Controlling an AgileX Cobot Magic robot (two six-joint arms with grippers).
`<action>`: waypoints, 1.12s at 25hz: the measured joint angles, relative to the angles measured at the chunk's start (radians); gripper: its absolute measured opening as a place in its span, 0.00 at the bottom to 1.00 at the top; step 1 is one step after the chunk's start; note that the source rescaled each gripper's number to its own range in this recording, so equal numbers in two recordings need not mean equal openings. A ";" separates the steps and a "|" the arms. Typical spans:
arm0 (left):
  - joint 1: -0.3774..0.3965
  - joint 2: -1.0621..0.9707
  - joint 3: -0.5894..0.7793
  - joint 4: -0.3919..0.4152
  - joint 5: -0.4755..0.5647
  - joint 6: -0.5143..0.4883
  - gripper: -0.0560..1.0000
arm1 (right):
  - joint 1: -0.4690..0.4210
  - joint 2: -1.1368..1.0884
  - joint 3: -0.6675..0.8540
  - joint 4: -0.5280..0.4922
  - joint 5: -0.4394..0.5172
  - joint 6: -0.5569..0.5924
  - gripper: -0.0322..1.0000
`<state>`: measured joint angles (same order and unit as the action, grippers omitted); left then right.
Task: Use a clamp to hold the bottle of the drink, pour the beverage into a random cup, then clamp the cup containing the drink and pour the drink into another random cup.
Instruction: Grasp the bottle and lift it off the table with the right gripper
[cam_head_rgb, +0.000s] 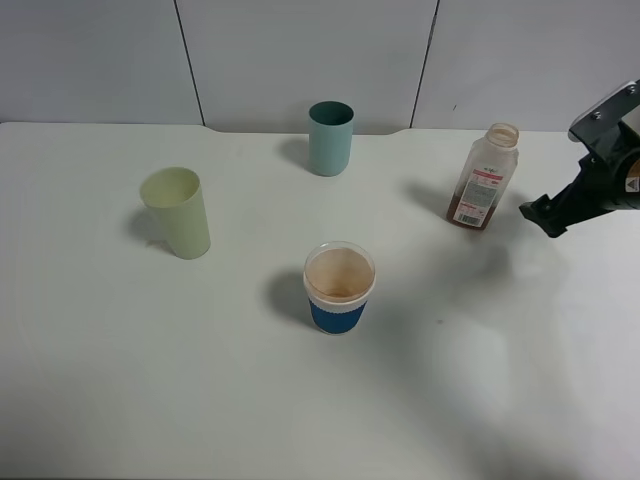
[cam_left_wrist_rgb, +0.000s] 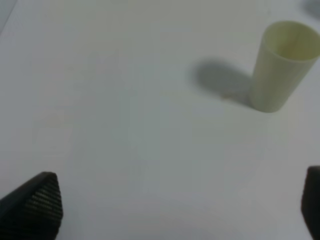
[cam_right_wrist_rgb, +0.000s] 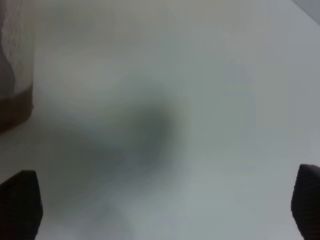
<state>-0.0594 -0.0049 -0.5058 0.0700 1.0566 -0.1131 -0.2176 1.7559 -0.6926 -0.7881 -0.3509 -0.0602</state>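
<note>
The clear drink bottle (cam_head_rgb: 487, 177) stands uncapped at the right, with a little brown drink in its bottom. My right gripper (cam_head_rgb: 548, 215) hovers just right of it, open and empty. In the right wrist view the gripper (cam_right_wrist_rgb: 162, 205) has its jaws wide apart, and the blurred bottle (cam_right_wrist_rgb: 15, 75) sits at the frame's edge. A clear cup with a blue sleeve (cam_head_rgb: 339, 288) stands at the centre and is tan inside. A teal cup (cam_head_rgb: 330, 138) stands at the back. A pale green cup (cam_head_rgb: 178, 212) stands at the left and also shows in the left wrist view (cam_left_wrist_rgb: 282, 65). My left gripper (cam_left_wrist_rgb: 172, 210) is open and empty.
The white table (cam_head_rgb: 150, 380) carries the cups and the bottle. A grey panelled wall (cam_head_rgb: 300, 50) runs along its back edge. The left arm is out of the exterior view.
</note>
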 joint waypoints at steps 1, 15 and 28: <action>0.000 0.000 0.000 0.000 0.000 0.000 0.90 | 0.000 0.000 0.000 -0.001 0.004 0.012 1.00; 0.000 0.000 0.000 0.000 0.000 0.000 0.90 | 0.059 0.000 0.000 -0.208 0.035 0.100 1.00; 0.000 0.000 0.000 0.000 0.000 0.000 0.90 | 0.081 0.016 0.000 -0.311 -0.023 0.250 1.00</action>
<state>-0.0594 -0.0049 -0.5058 0.0700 1.0566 -0.1131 -0.1366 1.7716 -0.6929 -1.0988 -0.3735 0.1901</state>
